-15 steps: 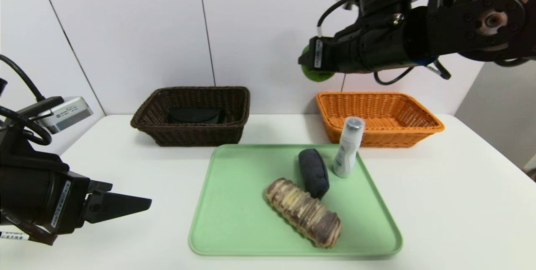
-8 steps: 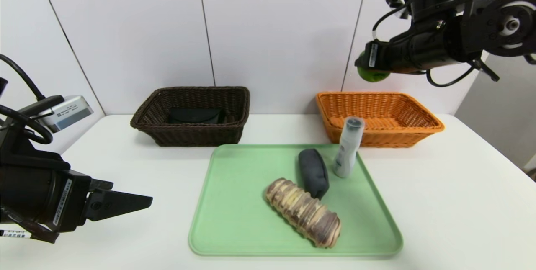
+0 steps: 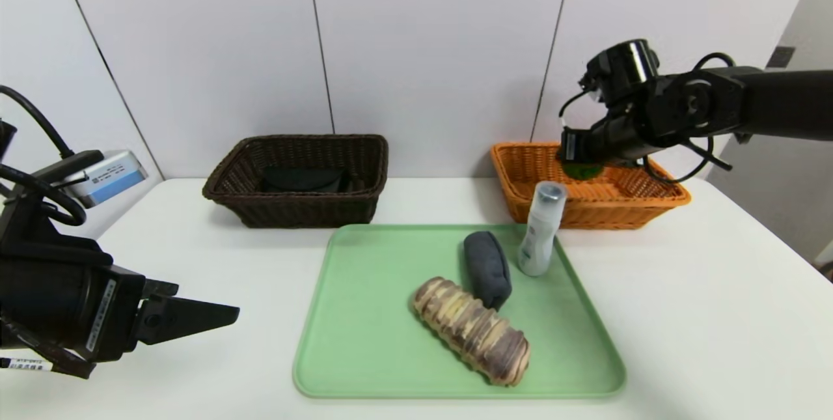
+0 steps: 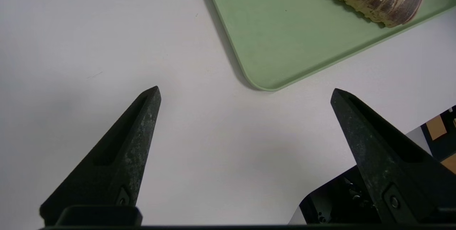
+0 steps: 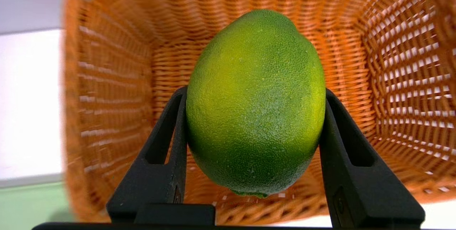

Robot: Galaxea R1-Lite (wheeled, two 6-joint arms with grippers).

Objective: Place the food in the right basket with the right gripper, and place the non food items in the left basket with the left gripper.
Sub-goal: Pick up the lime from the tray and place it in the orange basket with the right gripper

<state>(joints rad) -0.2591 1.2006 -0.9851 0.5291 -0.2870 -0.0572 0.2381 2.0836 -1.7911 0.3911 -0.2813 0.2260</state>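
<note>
1. Jaws of the right gripper [image 5: 255,90] pinching a green fruit [image 5: 254,112], one finger on each flank. Fruit is mottled with yellow, its peel finely pitted.
2. Directly below these jaws: orange wicker basket [image 3: 625,202]. Fruit sits between the fingers, over the basket's open top.
3. Left gripper [image 4: 245,89]: jaws spread wide, nothing between them, over the desk [image 3: 683,316] to the left of the green tray [image 3: 371,316].
4. Nearer the robot than the right jaws, and a little to their left: pale bottle [image 3: 542,231] with a clear cap, upright on the tray, near its far right corner.
5. Left of the bottle, nearer the robot than the right jaws: dark grey pouch [image 3: 488,269], lying on the tray.
6. Striped bread loaf [image 3: 472,332] slantwise on the tray, well to the right of the left jaws. Its flank lies beside the pouch's near end; contact cannot be told.
7. Beyond the left jaws and to their right: dark brown wicker basket [image 3: 293,197], black case [image 3: 302,180] inside.
</note>
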